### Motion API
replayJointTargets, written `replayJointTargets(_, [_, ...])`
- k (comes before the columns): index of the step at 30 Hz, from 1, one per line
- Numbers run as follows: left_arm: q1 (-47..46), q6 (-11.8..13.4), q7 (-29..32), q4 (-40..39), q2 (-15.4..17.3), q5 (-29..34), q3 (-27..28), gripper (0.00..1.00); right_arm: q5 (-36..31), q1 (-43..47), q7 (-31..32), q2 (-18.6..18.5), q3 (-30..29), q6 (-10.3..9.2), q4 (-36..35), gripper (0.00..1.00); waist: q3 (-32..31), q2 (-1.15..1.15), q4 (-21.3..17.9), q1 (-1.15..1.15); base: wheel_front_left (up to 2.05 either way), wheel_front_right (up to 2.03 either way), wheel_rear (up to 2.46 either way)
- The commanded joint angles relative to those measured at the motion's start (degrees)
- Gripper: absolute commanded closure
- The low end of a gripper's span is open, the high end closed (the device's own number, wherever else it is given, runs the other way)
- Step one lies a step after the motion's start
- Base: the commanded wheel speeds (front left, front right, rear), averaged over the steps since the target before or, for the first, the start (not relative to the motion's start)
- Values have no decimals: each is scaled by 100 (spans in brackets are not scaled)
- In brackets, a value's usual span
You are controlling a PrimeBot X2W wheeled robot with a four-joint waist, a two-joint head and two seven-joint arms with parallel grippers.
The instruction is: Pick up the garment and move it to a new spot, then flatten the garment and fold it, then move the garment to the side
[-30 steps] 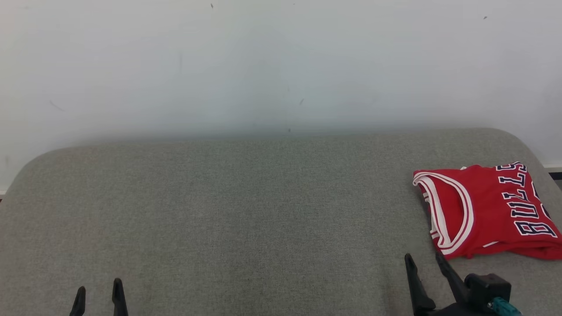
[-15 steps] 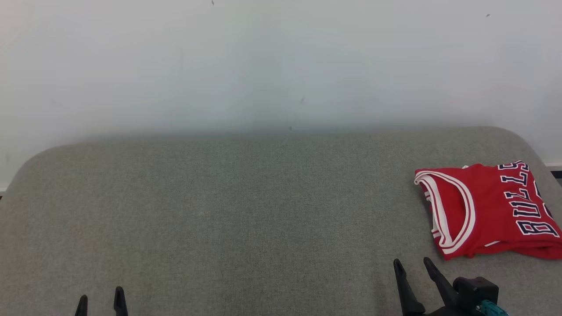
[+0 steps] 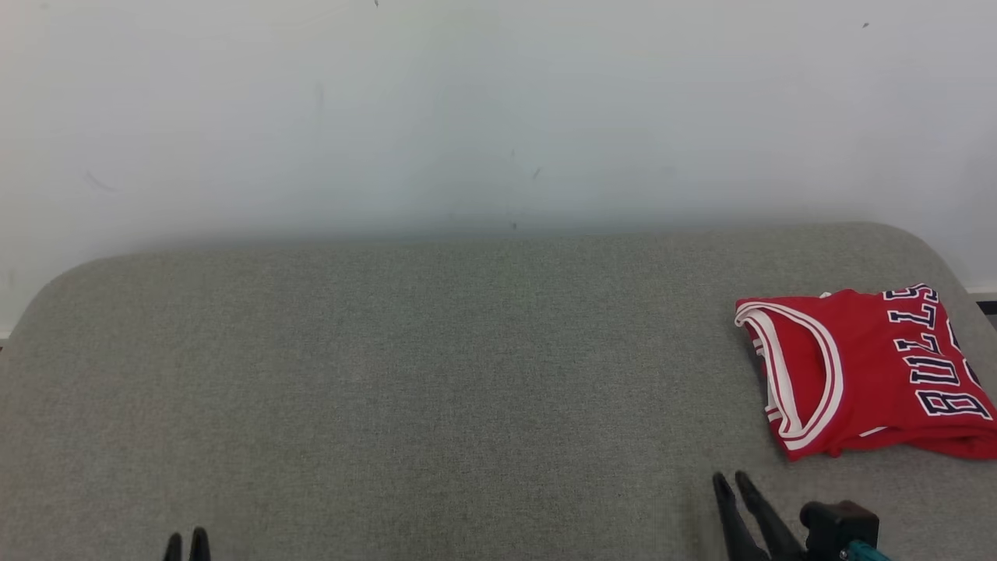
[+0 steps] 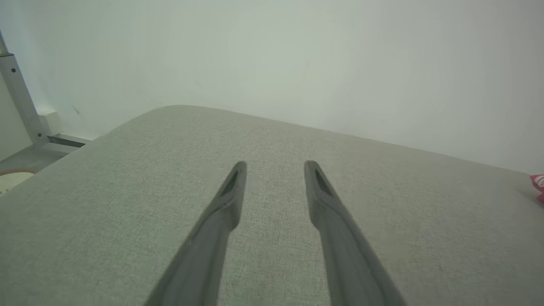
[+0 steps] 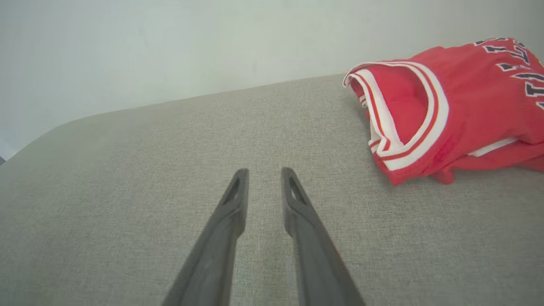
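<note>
The garment point(image 3: 864, 366) is a red jersey with white trim and dark lettering. It lies folded at the right end of the grey padded surface point(image 3: 467, 374), its neck opening facing left. My right gripper point(image 3: 728, 479) is low at the right, just short of the garment's near left corner and apart from it. The right wrist view shows this gripper point(image 5: 264, 174) open by a narrow gap with nothing in it, and the garment point(image 5: 467, 97) to the upper right. My left gripper point(image 3: 185, 538) peeks in at the bottom left. Over bare fabric my left gripper point(image 4: 275, 168) stands open and empty.
A pale wall point(image 3: 498, 117) rises right behind the padded surface, whose far corners are rounded. In the left wrist view a metal post point(image 4: 17, 93) stands past the surface's left end, and a sliver of the garment point(image 4: 539, 182) shows at the right edge.
Both grippers have drawn back toward the bottom edge of the head view, and the fingers of each have come closer together. The garment has stayed in place.
</note>
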Motion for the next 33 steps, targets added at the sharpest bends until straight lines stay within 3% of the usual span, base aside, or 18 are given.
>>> replayJointTargets(1, [-12, 0, 17, 34, -6, -29, 6, 100, 30, -2, 10, 0, -10, 0, 19, 100, 1, 0, 1, 0, 0, 0, 0])
replayJointTargets(4, [3, 0, 47, 197, -41, -87, -1, 100, 73, 115, 33, 5, -8, 0, 181, 100, 3, 0, 1, 0, 0, 0, 0])
replayJointTargets(33, [-611, -4, 913, 386, -71, -2750, 127, 100, 2886, -261, 298, 20, -204, -3, 85, 100, 93, 0, 55, 0, 0, 0, 0])
